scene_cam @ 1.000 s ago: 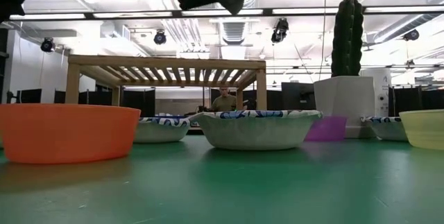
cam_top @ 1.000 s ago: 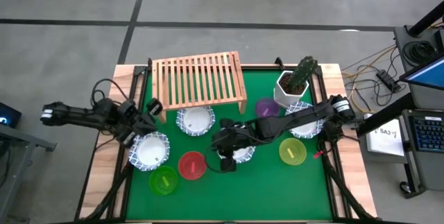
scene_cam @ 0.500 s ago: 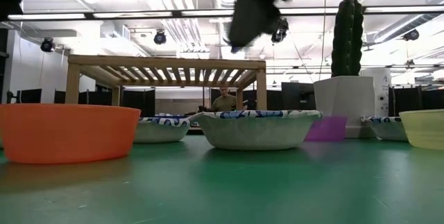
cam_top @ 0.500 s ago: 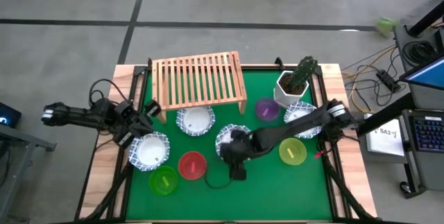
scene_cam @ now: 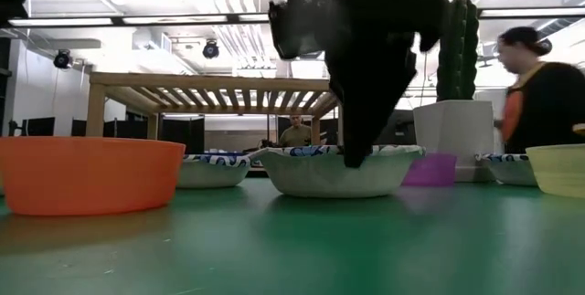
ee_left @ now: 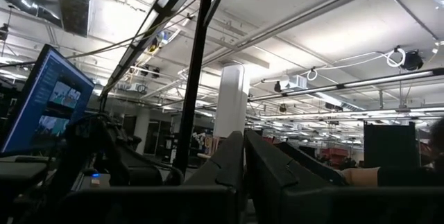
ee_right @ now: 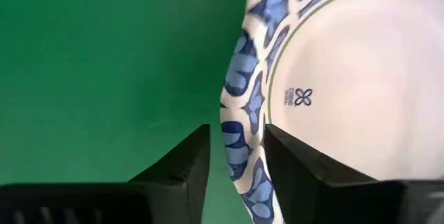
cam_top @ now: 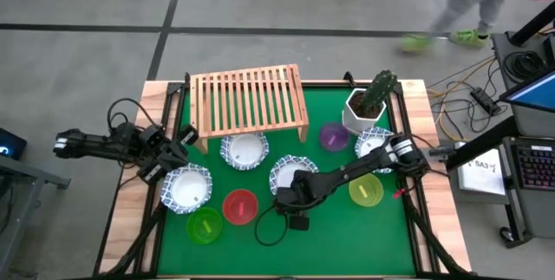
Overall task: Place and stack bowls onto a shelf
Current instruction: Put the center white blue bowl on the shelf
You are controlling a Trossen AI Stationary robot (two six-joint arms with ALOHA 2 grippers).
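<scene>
So, from the high view, the right gripper (cam_top: 292,195) is seen down at the near rim of the middle patterned bowl (cam_top: 290,172) on the green mat (cam_top: 347,237). Four patterned bowls are counted: that one, one by the shelf (cam_top: 244,150), one at the left (cam_top: 187,188) and one at the right (cam_top: 375,139) partly hidden under the arm. Four plain ones too: red bowl (cam_top: 240,206), green bowl (cam_top: 205,225), yellow-green bowl (cam_top: 366,190), purple bowl (cam_top: 334,135). The wooden shelf (cam_top: 249,100) is left bare at the back of the mat, with the potted plant (cam_top: 371,100) beside it. The left gripper (cam_top: 179,152) is parked off at the left edge of the table.

Low view: the right gripper (scene_cam: 356,153) is seen dipping onto the rim of the middle patterned bowl (scene_cam: 336,169), and a person (scene_cam: 539,94) is spotted behind the table.

Left wrist view: the left gripper (ee_left: 243,156) is pointed at the room, fingers pressed together with nothing between them.

Right wrist view: the bowl's blue rim (ee_right: 244,113) is straddled by the two fingers (ee_right: 191,156), which are parted a little, one outside, one inside; whether it's actually pinched can't be told.
</scene>
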